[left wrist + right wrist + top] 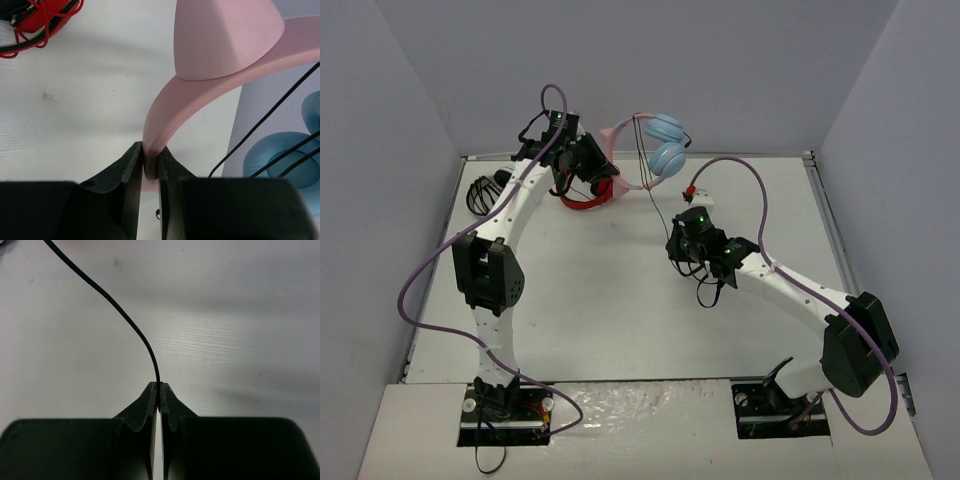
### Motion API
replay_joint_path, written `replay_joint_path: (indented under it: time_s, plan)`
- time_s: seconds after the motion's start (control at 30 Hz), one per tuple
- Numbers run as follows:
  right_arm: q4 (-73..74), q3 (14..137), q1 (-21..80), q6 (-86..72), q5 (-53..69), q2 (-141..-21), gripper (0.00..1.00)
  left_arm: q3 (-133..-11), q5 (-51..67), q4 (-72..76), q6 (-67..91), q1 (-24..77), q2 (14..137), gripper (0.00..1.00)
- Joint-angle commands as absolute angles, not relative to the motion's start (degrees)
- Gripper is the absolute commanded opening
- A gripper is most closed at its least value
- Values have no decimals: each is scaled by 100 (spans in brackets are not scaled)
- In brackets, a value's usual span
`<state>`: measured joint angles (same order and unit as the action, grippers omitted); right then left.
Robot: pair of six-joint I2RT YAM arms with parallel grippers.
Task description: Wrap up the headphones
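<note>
Where the white bench (90,100) meets the back wall, the headphones (665,155) hang raised: smooth pink headband (200,95) with a pointed ear, round glossy blue cups (280,155). On the headband's crown the left pincer (151,155) clamps tight. Thin black cable (125,320) curves down to the right pincer (158,390), which pinches it between closed tips. Red-and-black headphones (582,203) lie on the bench below the left pincer.
</note>
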<state>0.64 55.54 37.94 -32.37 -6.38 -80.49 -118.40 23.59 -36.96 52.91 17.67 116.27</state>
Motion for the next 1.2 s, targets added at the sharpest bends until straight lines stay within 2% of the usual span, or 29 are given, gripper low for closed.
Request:
replay_joint_path:
  time_s: [0.0,0.67,1.17]
  plan:
    - [-571,5501,3653,-3341,-356,-8033,0,-11853,2693,-2996,5477,1688,10812,0]
    - [-1792,5315,3093,-3625,499,-9005,0,-10664,3260,-2436,5412,1617,9957,0]
    - [-2241,5594,2804,-3384,554,-9514,0,-9318,3568,-2909,4685,1643,9150,0]
